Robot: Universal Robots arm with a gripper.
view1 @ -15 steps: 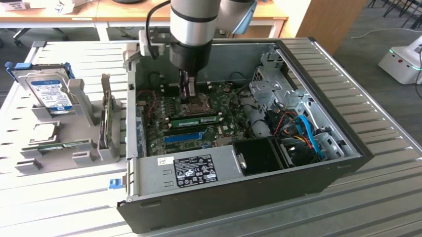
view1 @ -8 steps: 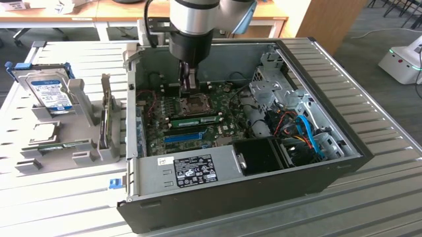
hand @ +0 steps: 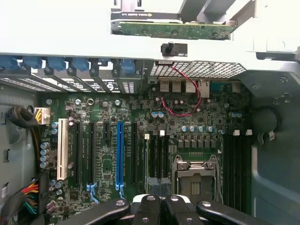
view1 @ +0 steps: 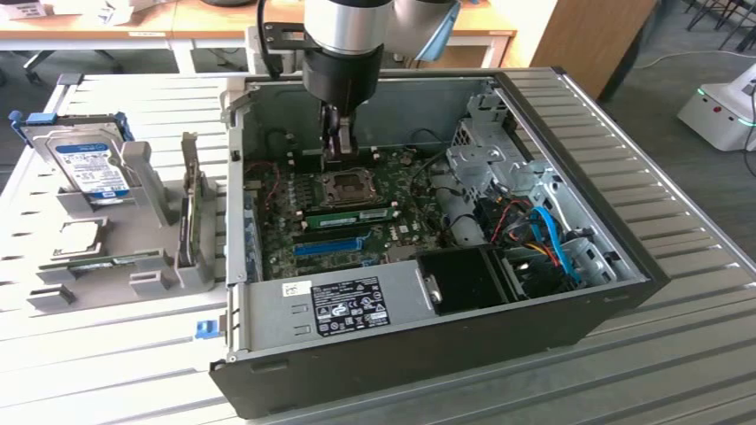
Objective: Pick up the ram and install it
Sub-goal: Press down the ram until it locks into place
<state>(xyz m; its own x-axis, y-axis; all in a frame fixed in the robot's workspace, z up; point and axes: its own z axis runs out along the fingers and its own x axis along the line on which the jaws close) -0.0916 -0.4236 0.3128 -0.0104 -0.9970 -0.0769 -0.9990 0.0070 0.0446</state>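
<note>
Ram (hand: 173,30) on edge; judged light, stiff, fragile; best gripped across its flat faces, clear of contacts; fingers (hand: 149,208) together, empty.

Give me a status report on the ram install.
Gripper shut, nothing visibly held, over the CPU socket. Ram seated in the motherboard beside the socket. Nothing blocking.
</note>
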